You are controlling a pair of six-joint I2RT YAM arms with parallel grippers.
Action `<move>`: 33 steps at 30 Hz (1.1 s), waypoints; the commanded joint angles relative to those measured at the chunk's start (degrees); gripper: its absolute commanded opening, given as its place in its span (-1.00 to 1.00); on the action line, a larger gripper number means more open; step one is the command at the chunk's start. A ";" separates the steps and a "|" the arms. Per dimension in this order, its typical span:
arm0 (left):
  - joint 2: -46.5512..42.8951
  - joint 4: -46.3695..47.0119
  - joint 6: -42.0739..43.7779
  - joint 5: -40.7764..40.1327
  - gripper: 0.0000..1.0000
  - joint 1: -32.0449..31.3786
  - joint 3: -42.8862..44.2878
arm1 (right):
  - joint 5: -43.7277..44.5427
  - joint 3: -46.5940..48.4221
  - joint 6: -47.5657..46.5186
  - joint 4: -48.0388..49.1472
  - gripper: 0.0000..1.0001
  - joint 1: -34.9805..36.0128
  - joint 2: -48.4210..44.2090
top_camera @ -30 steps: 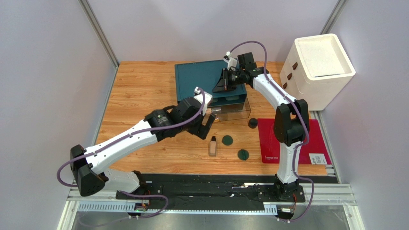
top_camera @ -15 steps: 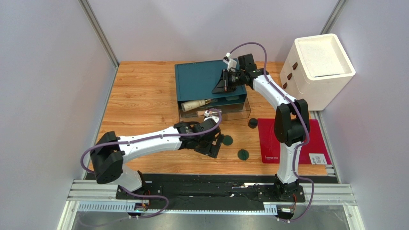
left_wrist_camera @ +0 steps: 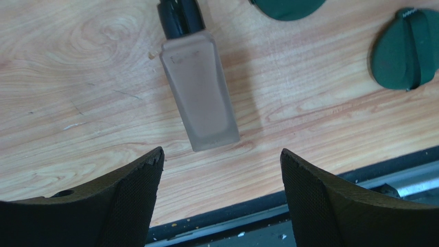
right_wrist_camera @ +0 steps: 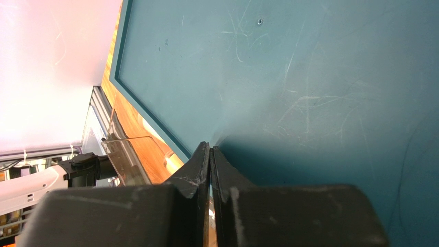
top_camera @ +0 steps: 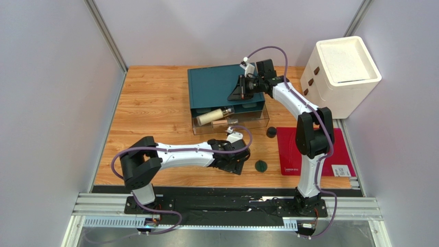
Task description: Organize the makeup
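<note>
Looking through the left wrist camera, I've got the left gripper (left_wrist_camera: pixel 221 159) spread wide, with nothing between the pads. Just ahead of the gap is the frosted beige rectangular bottle with a black cap (left_wrist_camera: pixel 201 92). It lies flat on the pale wooden table (left_wrist_camera: pixel 77 103), base end towards me and cap pointing away. Neither pad touches it. Off to one side I can see one round dark green disc (left_wrist_camera: pixel 404 51), and the edge of a second dark green disc (left_wrist_camera: pixel 286 2) shows beside the cap.

From the top view, the left gripper (top_camera: pixel 238 163) is low over the table near the front edge and hides the beige bottle. One green disc (top_camera: pixel 261 165) lies just beside it, and the small black jar (top_camera: pixel 271 133) sits further back, near the flat red mat (top_camera: pixel 340 149).

The tall cream bottle with a gold cap (top_camera: pixel 214 116) lies on its side in the clear plastic drawer (top_camera: pixel 257 121), which is pulled out from the teal box (top_camera: pixel 216 85). Something small and brownish lies next to it, but I can't make out what.

The right gripper (top_camera: pixel 237 94) is over the teal box's lid. On its wrist camera the right gripper (right_wrist_camera: pixel 210 157) is clenched tight, tips pressed together and holding nothing, over the scratched teal surface (right_wrist_camera: pixel 309 77). The white foam box (top_camera: pixel 342 72) stands at the far right.
</note>
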 commanded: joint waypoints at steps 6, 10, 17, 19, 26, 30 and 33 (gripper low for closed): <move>4.92 -1.53 -4.53 -7.06 0.61 -0.55 3.82 | 10.66 -7.67 -4.87 -12.62 -0.88 0.42 4.75; 6.77 -1.44 -5.15 -7.24 0.37 -0.55 4.26 | 10.66 -8.29 -5.13 -12.53 -0.88 0.24 4.58; 7.66 -2.23 -4.80 -7.50 -0.71 -0.64 4.71 | 10.31 -8.46 -5.13 -12.62 -0.88 0.07 4.40; 7.30 -2.67 -4.62 -7.68 -1.00 -0.81 4.35 | 10.22 -8.46 -4.96 -12.53 -0.88 0.15 4.49; 1.34 -6.80 -4.01 -10.40 -1.00 -4.49 3.04 | 10.22 -8.90 -4.61 -12.62 -0.89 0.15 3.96; -2.71 -10.13 -0.59 -12.42 -1.00 -6.70 3.30 | 10.22 -8.99 -4.69 -12.71 -0.88 0.15 3.79; -6.66 -11.37 2.83 -13.74 -1.00 -7.75 3.74 | 9.96 -8.55 -4.52 -12.97 -0.88 0.15 3.87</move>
